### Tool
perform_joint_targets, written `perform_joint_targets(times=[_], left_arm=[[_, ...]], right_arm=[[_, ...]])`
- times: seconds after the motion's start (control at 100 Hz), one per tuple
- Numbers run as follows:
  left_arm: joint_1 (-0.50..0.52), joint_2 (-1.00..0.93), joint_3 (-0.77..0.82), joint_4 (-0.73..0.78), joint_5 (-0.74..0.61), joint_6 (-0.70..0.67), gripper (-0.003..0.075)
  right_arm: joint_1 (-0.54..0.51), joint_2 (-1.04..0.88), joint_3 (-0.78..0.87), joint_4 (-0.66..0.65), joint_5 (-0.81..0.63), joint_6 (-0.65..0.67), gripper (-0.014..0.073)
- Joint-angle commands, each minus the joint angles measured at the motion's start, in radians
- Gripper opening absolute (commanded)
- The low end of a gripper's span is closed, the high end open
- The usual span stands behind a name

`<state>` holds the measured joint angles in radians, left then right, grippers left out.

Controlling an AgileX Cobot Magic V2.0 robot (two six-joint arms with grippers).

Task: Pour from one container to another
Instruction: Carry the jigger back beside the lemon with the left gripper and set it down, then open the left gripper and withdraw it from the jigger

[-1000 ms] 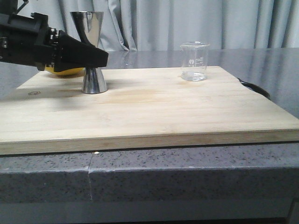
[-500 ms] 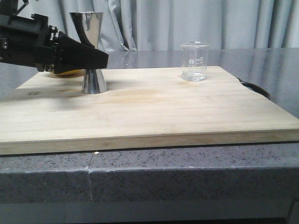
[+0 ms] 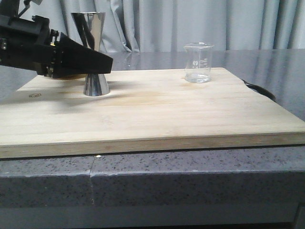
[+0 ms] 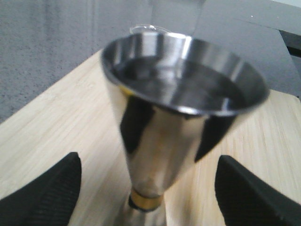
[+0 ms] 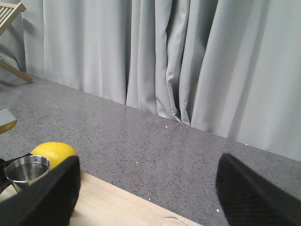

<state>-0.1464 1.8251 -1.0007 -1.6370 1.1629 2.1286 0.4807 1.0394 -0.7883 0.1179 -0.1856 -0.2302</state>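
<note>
The clear glass beaker [image 3: 198,62] stands upright at the wooden board's [image 3: 157,112] far right. The steel hourglass jigger [image 3: 93,52] (gold-banded waist) stands far left, between the left gripper's [image 4: 148,195] open jaws. The right gripper's [image 5: 148,200] jaws are open, holding nothing.

We are seeing a shiny silver jigger [image 3: 94,52] wearing a thin gold band at its waist, and a clear glass beaker [image 3: 198,62] carrying faint white marks. They are standing on a pale, streaky wooden board [image 3: 157,112] over a speckled grey surface [image 3: 190,171]. The left gripper [image 3: 102,63] is showing black, a lemon [image 5: 55,153] yellow, the curtain [image 3: 190,24] pale grey.
</note>
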Motion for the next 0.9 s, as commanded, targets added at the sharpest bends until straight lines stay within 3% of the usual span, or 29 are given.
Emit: perform_joint_targets(times=[0.0,0.34,0.69,0.89], left_arm=[[-0.002,-0.06,-0.027,-0.004,0.095,-0.017,0.0561],[0.053,-0.141,-0.027,0.064,0.089,-0.07,0.0557],[0.236,-0.249,-0.027,0.229,0.093,-0.225,0.0554],[0.365,-0.354,-0.027,0.152,0.093,-0.252,0.0463]], right_arm=[[0.002,-0.021,-0.025,-0.007,-0.074,-0.011,0.0534],[0.002,-0.021,-0.025,-0.007,-0.072,-0.011,0.0534],[0.002,-0.021,-0.025,-0.007,-0.043,-0.011,0.0534],[-0.013,-0.021,-0.025,-0.007,-0.02,-0.011,0.0534]])
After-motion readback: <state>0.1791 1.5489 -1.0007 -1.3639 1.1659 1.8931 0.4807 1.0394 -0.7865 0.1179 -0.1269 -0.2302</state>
